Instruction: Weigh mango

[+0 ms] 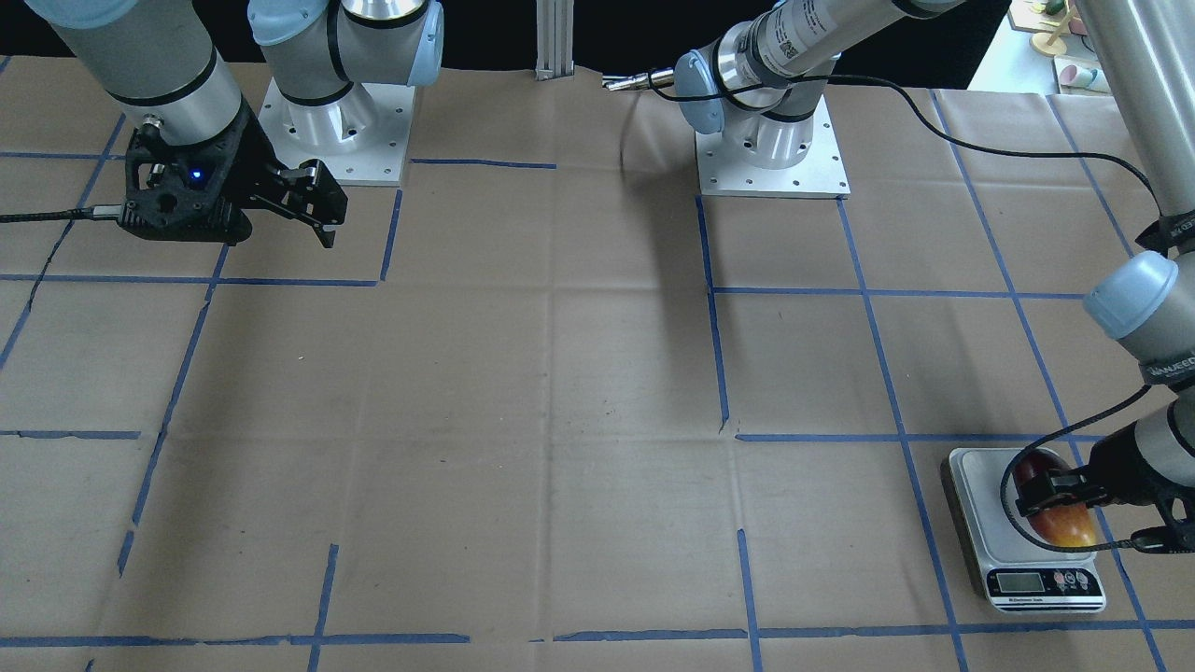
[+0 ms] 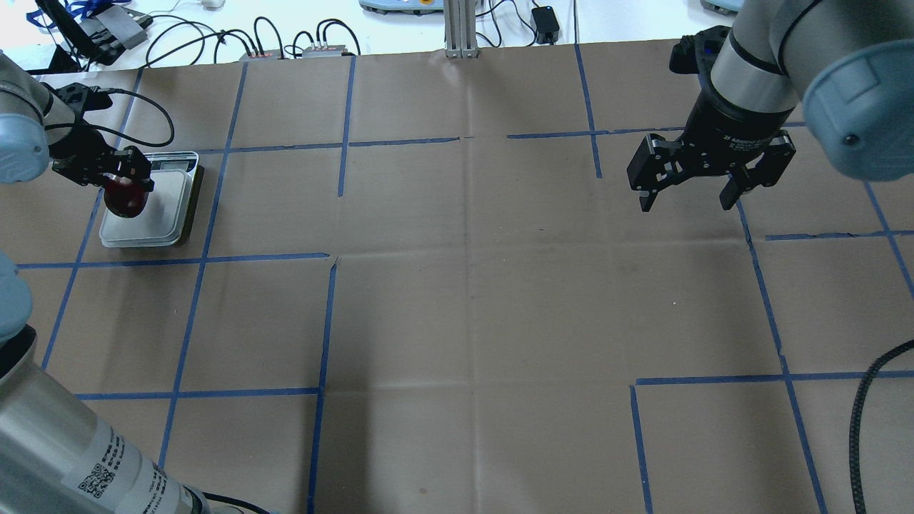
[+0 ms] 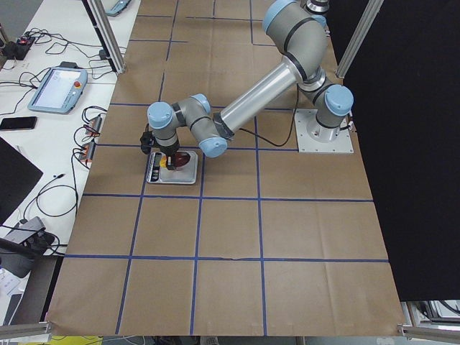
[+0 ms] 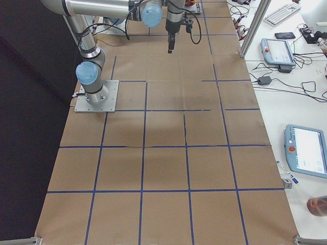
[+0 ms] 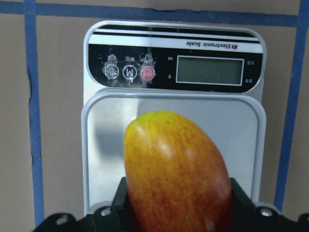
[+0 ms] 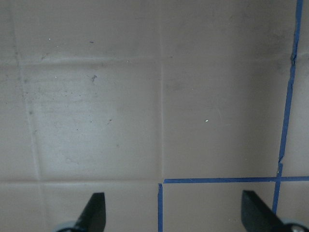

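Note:
The mango (image 5: pixel 176 169), red shading to orange-yellow at its tip, is held between the fingers (image 5: pixel 237 195) of my left gripper (image 1: pixel 1055 492). It sits over the white platform (image 5: pixel 104 130) of the digital scale (image 1: pixel 1044 583), pointing at the display (image 5: pixel 208 70), which shows no digits. I cannot tell whether the mango touches the platform. In the overhead view the mango (image 2: pixel 127 201) and scale (image 2: pixel 168 218) are at the far left. My right gripper (image 2: pixel 685 205) is open and empty, hovering above bare paper on the other side of the table; it also shows in the right wrist view (image 6: pixel 176 212).
Brown paper with a blue tape grid (image 2: pixel 328 321) covers the table. The two arm bases (image 1: pixel 773 159) stand at the robot's edge. Cables and control boxes (image 2: pixel 285 43) lie beyond the far edge. The left wrist cable (image 1: pixel 1013 504) loops beside the scale.

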Available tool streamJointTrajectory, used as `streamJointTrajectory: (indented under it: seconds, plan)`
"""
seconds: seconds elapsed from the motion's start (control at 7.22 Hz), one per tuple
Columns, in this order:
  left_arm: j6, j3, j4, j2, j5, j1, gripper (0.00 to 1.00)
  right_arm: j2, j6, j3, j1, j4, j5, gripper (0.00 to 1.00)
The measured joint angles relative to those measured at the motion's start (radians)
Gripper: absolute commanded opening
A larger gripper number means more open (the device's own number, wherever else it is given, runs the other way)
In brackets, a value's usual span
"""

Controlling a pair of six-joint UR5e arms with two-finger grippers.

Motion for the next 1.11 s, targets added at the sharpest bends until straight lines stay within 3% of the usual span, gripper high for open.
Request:
streamJointTrajectory:
  seconds: [0.28,0.69,1.11]
  plan:
    - [-0.001,0.037,-0.03,0.03,0.006,-0.007,1.0,0.0,0.0,0.0,0.0,0.0,0.0,1.0]
    - [-0.064,0.085,-0.305,0.212,0.018,-0.035,1.0,0.0,0.0,0.0,0.0,0.0,0.0,1.0]
    - [-0.312,0.082,-0.545,0.405,0.018,-0.197,1.0,0.0,0.0,0.0,0.0,0.0,0.0,1.0]
